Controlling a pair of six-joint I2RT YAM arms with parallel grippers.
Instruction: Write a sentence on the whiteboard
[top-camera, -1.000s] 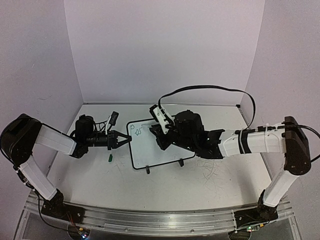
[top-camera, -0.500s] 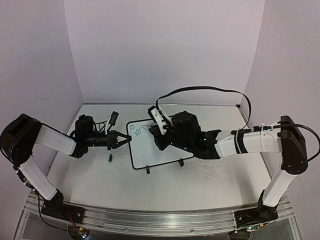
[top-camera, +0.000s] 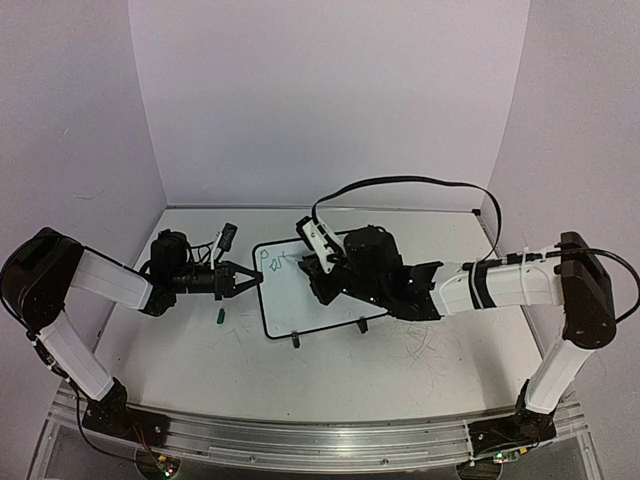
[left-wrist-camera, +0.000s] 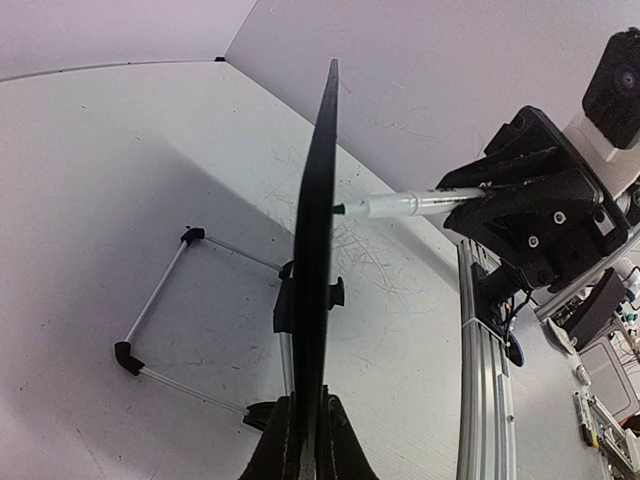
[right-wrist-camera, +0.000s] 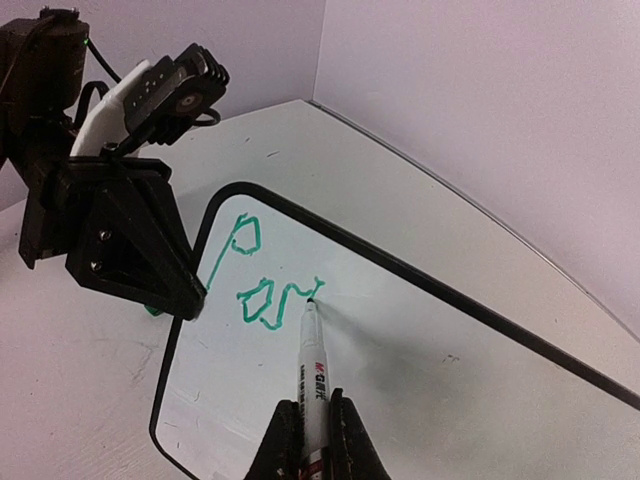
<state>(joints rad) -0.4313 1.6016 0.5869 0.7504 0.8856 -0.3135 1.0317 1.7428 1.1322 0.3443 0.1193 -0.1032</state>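
Small black-rimmed whiteboard (top-camera: 305, 305) stands on the white bench (top-camera: 200, 370), its edge clamped in the left gripper (top-camera: 250, 277); right gripper (right-wrist-camera: 306, 440) pinches a white marker pen (right-wrist-camera: 312, 365), tip on the barely begun green handwritten sentence (right-wrist-camera: 270, 300). Pressing too hard may shift the board and skew letters

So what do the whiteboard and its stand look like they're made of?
The whiteboard looks like a smooth white panel, probably coated, since it takes green writing; its thin black rim seems plastic. The stand looks like silvery metal rod with black plastic corner pieces.
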